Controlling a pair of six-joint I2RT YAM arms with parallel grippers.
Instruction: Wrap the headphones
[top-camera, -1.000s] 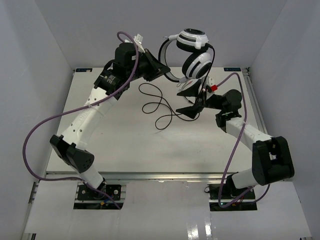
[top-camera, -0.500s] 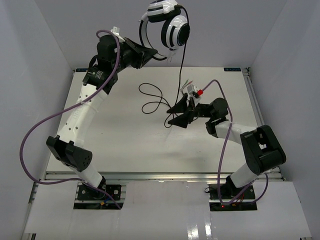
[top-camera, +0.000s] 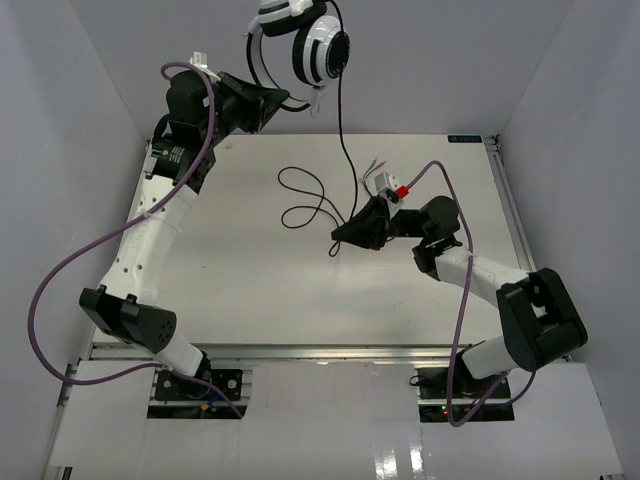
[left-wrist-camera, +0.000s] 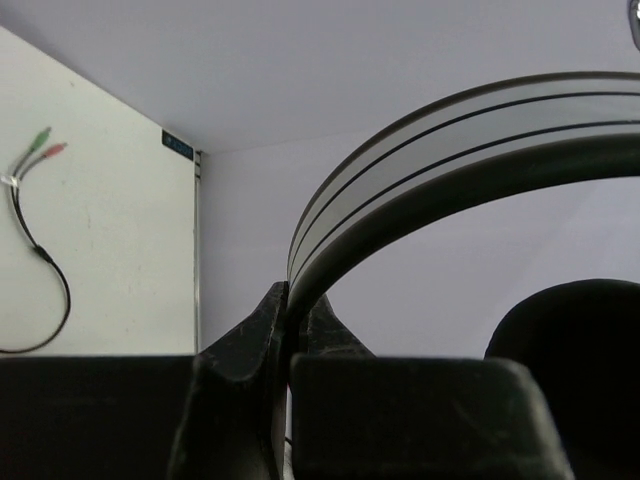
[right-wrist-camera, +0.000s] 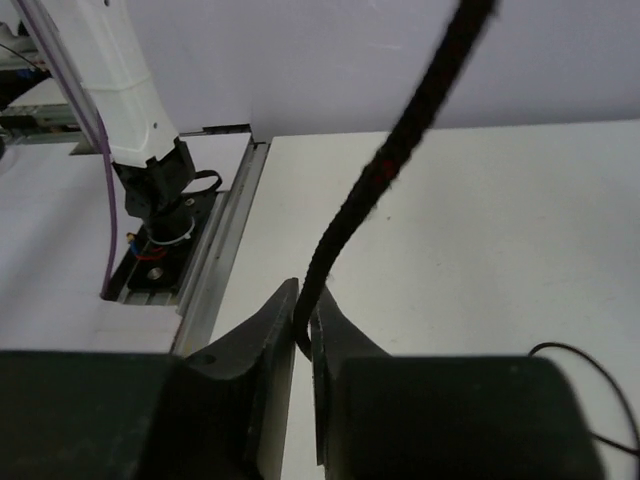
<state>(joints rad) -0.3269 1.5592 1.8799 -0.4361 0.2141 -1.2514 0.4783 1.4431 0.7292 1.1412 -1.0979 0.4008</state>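
Note:
My left gripper (top-camera: 278, 100) holds the white-and-black headphones (top-camera: 296, 42) high above the table's far left edge. In the left wrist view its jaws (left-wrist-camera: 290, 300) are shut on the white headband (left-wrist-camera: 430, 140), with a black ear pad (left-wrist-camera: 575, 350) at the right. The thin black cable (top-camera: 341, 120) hangs from an ear cup down to my right gripper (top-camera: 340, 236), well above the table's middle. In the right wrist view that gripper (right-wrist-camera: 303, 305) is shut on the cable (right-wrist-camera: 400, 150). More cable lies in loops (top-camera: 305, 195) on the table, ending in coloured plugs (top-camera: 375, 166).
The white table (top-camera: 230, 270) is enclosed by grey walls on three sides. Purple arm cables (top-camera: 60, 270) hang off both arms. The left arm's base (right-wrist-camera: 155, 185) and the table's metal edge rail (right-wrist-camera: 215, 260) show in the right wrist view.
My left arm has carried the headphones up and to the left. My right gripper has moved left a little and shut on the hanging cable.

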